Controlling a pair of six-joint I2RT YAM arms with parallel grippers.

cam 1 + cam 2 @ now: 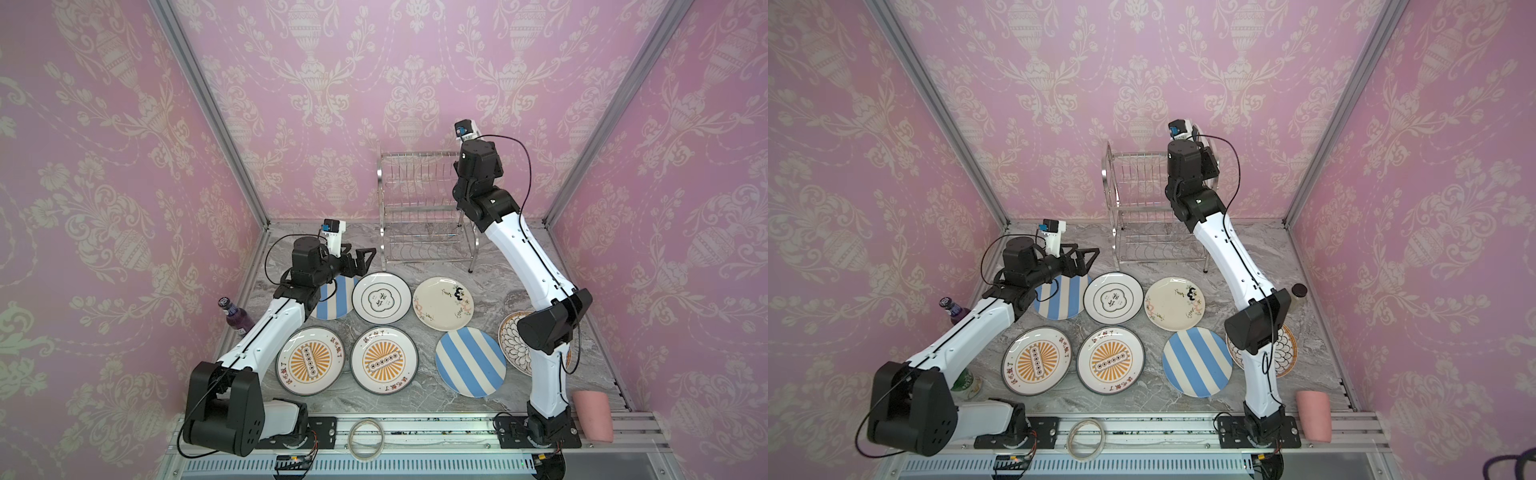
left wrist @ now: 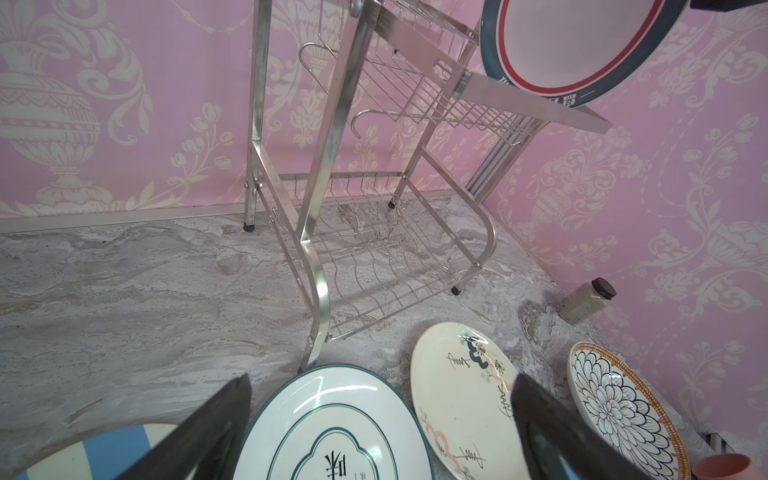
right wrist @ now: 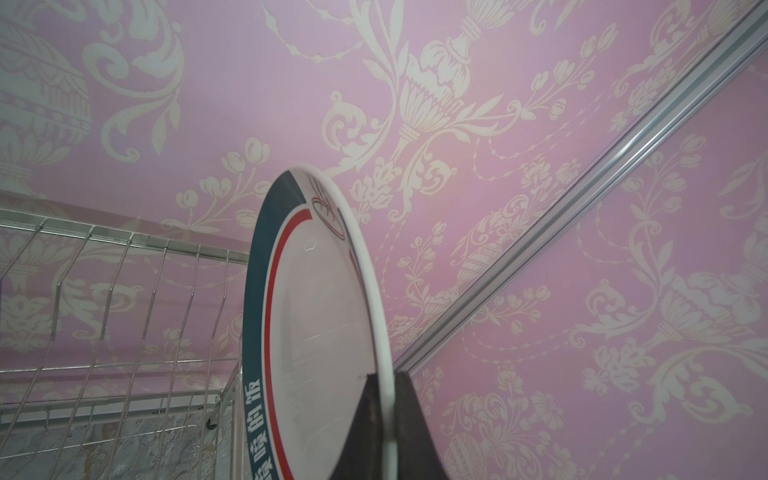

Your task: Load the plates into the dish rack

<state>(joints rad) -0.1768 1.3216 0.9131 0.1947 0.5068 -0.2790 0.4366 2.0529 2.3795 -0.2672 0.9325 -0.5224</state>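
My right gripper [image 3: 384, 376] is shut on the rim of a teal-rimmed plate with a red ring [image 3: 316, 311]. It holds the plate upright at the right end of the dish rack's [image 1: 419, 208] top tier; this plate [image 2: 573, 37] also shows in the left wrist view. Both rack tiers look empty. Several plates lie flat on the table in front of the rack, among them a white plate with a dark outline [image 1: 380, 297], a cream doodled one [image 1: 442, 303] and an orange sunburst one [image 1: 384, 359]. My left gripper [image 1: 365, 255] hovers open above the white plate [image 2: 332, 424], holding nothing.
A purple bottle [image 1: 235, 313] stands by the left wall and a green bottle [image 1: 967, 380] sits under the left arm. A small jar [image 2: 586, 301] stands by the right wall. A pink cup [image 1: 592, 415] and a tape ring [image 1: 365, 438] lie at the front edge.
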